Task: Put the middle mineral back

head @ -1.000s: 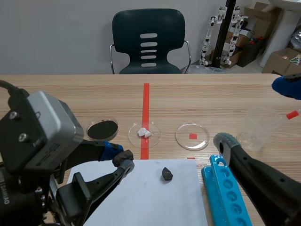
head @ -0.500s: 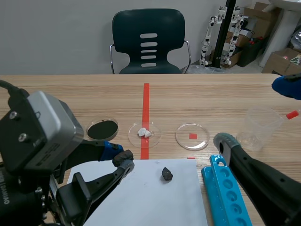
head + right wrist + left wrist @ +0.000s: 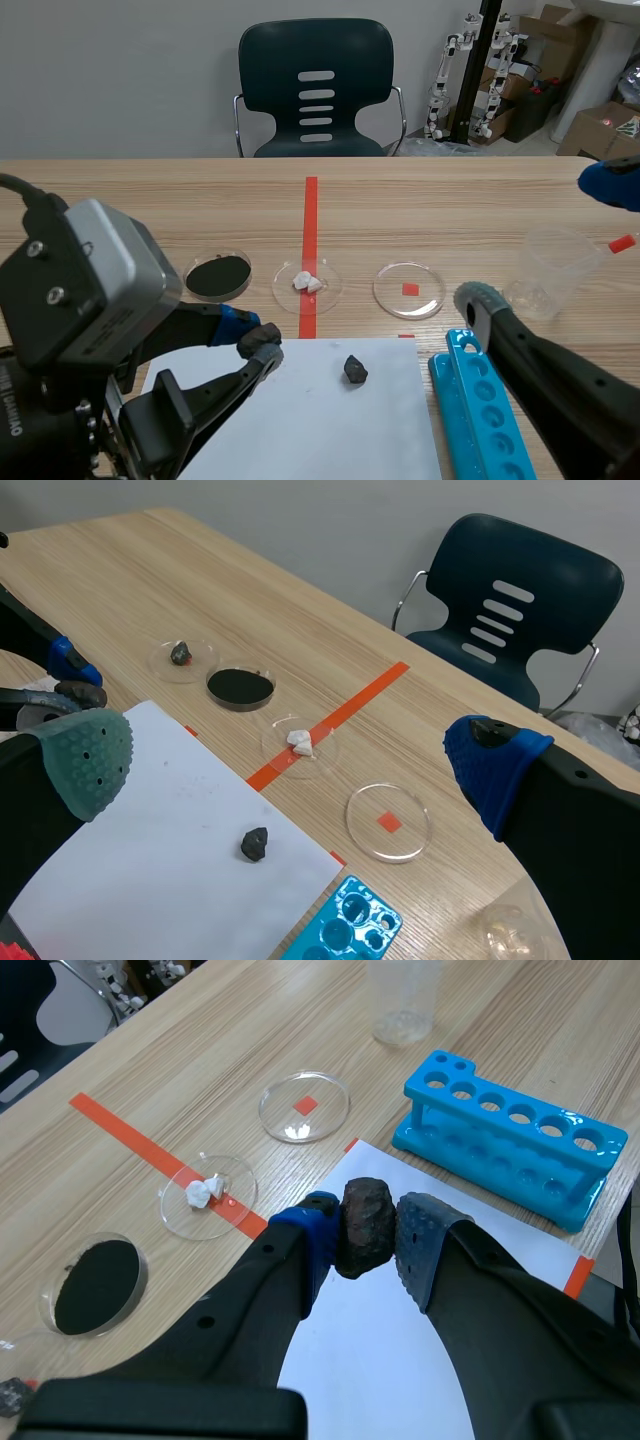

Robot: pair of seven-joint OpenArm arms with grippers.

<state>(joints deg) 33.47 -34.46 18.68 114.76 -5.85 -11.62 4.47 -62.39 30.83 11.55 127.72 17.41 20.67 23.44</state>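
The left arm's camera housing has sunk a little in the lower left of the scene view, and the left tool (image 3: 259, 341) has shifted slightly with it; nothing else on the surface (image 3: 150, 200) has moved. Here this tool hangs over the left edge of the white sheet (image 3: 300, 420). A small dark stone (image 3: 354, 369) lies on the sheet at the lower middle. Beyond it stand the black powder dish (image 3: 219, 275), the white crumb dish (image 3: 307, 284) and the empty dish (image 3: 408, 289). In the left wrist view the tool is closed on the mineral (image 3: 364, 1226), which is pinched by its sides between the blue pad (image 3: 315, 1232) and the grey pad (image 3: 420, 1245), above the sheet. I think this grip keeps it steady for setting down. The mineral is a dark brown, rough, rounded lump with a dull skin. In the right wrist view the right tool (image 3: 288, 762) is wide open and holds nothing, probably waiting aside.
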